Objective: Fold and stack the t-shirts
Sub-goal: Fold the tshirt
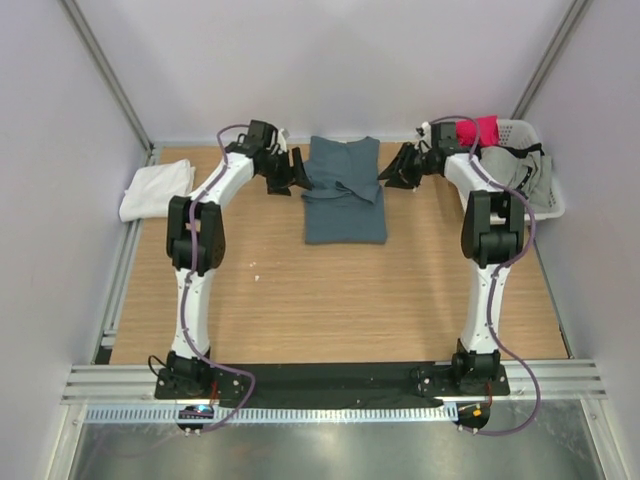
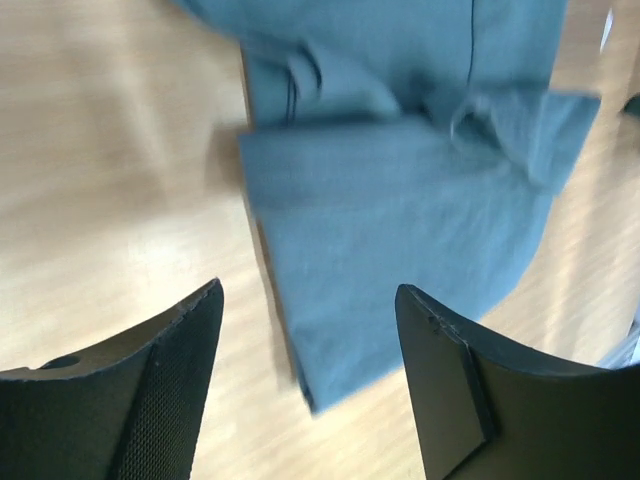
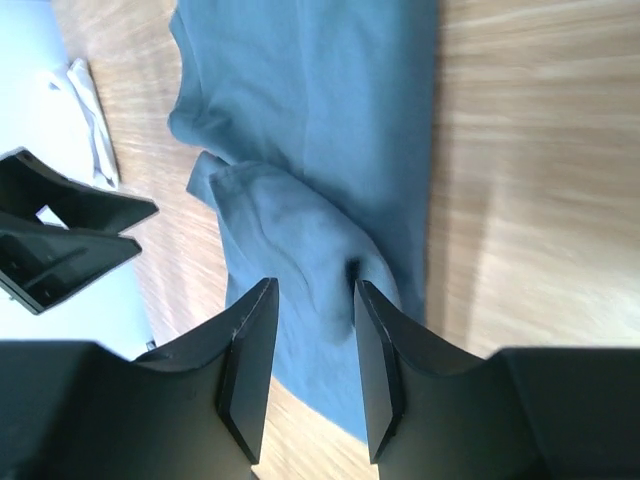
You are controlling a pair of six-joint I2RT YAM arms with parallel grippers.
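The slate-blue t-shirt (image 1: 345, 195) lies folded at the far middle of the wooden table (image 1: 330, 300), with a loose flap rumpled across its middle. The left gripper (image 1: 299, 170) hangs just beside its left edge, jaws wide apart and empty. The right gripper (image 1: 392, 174) is at its right edge, jaws partly parted, gripping nothing. The white t-shirt (image 1: 155, 190) lies folded at the far left, and a laundry basket (image 1: 555, 200) stands at the far right.

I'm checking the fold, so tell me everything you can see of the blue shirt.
The blue shirt is soft, slate-coloured cloth, folded into a rough rectangle with a rumpled flap across its middle. It lies flat on the wooden table, at the far centre. The left pincer and right pincer stand open at either side; neither grips it.
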